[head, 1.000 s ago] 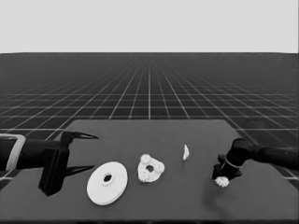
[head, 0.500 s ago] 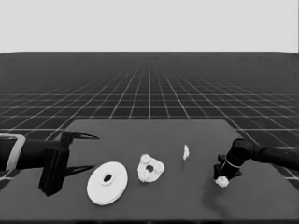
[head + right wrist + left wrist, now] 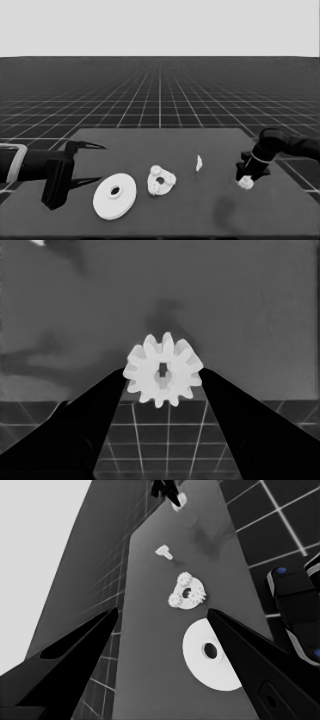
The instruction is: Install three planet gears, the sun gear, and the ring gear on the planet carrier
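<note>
The smaller round part [image 3: 161,181] lies mid-table with three small gears on it; the left wrist view shows it too [image 3: 187,594]. To its left lies the larger round part [image 3: 115,196], flat on the table [image 3: 210,652]. At the table's right end my right gripper [image 3: 245,179] is shut on a fourth small gear [image 3: 245,183]. The right wrist view shows that gear [image 3: 163,371] pinched between the two fingers of that gripper [image 3: 162,374], facing the camera. My left gripper [image 3: 100,162] waits open over the table's left end, holding nothing [image 3: 162,610].
A thin white piece [image 3: 199,162] lies between the smaller round part and the right gripper. The table's right edge runs just past the right gripper, with the floor grid beyond. Dark machinery with blue lights [image 3: 295,600] shows beside the table in the left wrist view.
The right gripper has risen a little with the gear in it. The left arm and the other parts have not moved.
</note>
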{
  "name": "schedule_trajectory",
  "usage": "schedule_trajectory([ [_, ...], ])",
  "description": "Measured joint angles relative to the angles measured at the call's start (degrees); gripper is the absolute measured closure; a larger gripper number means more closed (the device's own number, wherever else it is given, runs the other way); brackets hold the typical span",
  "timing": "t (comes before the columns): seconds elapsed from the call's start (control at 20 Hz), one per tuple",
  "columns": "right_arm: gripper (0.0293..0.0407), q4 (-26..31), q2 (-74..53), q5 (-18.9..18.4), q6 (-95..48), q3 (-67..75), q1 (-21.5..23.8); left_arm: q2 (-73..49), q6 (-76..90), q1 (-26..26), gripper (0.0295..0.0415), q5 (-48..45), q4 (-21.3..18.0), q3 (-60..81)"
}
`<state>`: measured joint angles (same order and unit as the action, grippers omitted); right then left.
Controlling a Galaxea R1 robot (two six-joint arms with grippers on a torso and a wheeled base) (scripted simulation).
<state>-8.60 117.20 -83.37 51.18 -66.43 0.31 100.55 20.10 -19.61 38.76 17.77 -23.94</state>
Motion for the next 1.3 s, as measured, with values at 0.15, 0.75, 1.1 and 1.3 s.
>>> schedule_trajectory([
  [0.15,0.0390,-1.43,41.17,-6.43,36.27,-6.81,1.33,0.00,0.00,0.00,0.0326,0.00,0.00,0.00],
  [0.75,0.0390,-6.90,59.10,-2.99,25.53,-33.80,-5.29,0.00,0.00,0.00,0.0326,0.00,0.00,0.00],
  [1.1,0.0390,-7.32,59.19,-2.80,25.93,-34.23,-6.11,0.00,0.00,0.00,0.0326,0.00,0.00,0.00],
  [1.3,0.0391,-7.31,59.23,-2.79,28.07,-34.21,-6.15,0.00,0.00,0.00,0.0326,0.00,0.00,0.00],
])
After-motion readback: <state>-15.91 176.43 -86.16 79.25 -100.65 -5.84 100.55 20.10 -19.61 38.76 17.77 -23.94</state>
